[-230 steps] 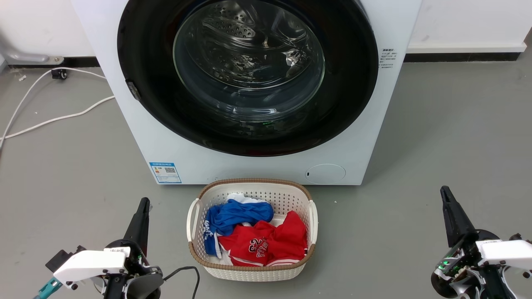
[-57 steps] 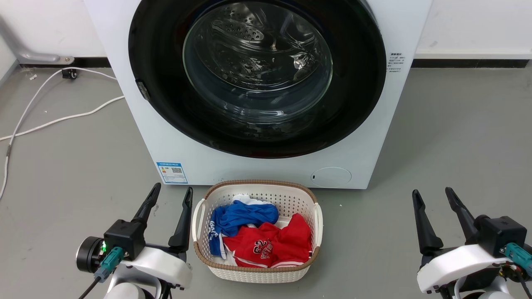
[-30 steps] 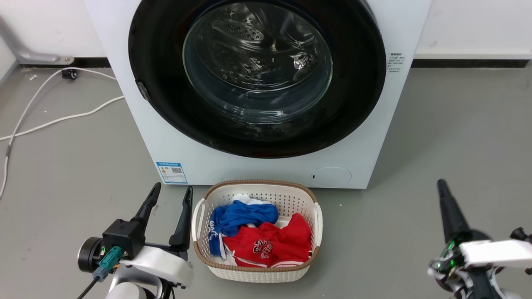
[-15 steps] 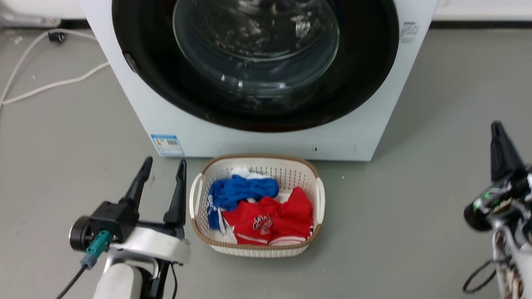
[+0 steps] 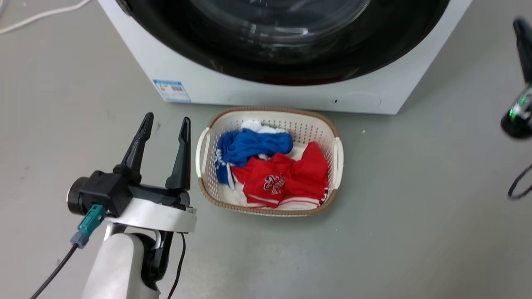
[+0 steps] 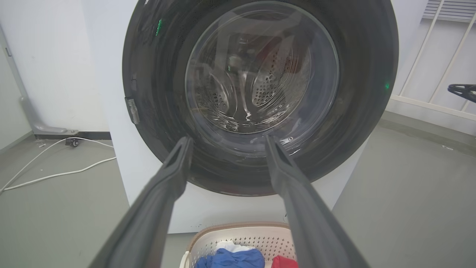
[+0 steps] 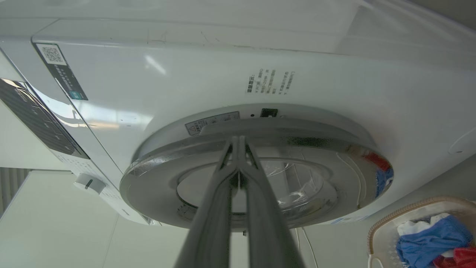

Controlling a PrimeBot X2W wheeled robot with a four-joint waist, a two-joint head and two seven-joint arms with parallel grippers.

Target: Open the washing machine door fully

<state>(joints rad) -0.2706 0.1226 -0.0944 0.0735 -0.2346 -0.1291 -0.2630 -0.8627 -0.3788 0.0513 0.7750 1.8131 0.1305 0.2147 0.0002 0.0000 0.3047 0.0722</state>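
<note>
The washing machine door (image 5: 353, 62) has a wide glossy black rim around clear glass and stands slightly ajar from the white machine front. In the left wrist view the door (image 6: 364, 93) faces me head-on, with a small latch piece on its left rim. My left gripper (image 5: 166, 120) is open and empty, high above the floor left of the basket, fingers pointing at the machine. The left gripper (image 6: 227, 141) frames the glass between its fingers. My right gripper (image 5: 519, 25) is at the far right, level with the machine's right side. In its wrist view the right gripper (image 7: 238, 139) is shut and empty, its tips close to the door's (image 7: 297, 145) edge.
A white laundry basket (image 5: 337, 153) with blue and red clothes stands on the grey floor right in front of the machine. White cables (image 6: 55, 173) trail over the floor at the left. A white railing (image 6: 438, 56) stands to the machine's right.
The head camera has tipped down and closer, so the whole picture shifted. My right gripper is shut again and has moved toward the machine's right side. The left gripper has opened.
</note>
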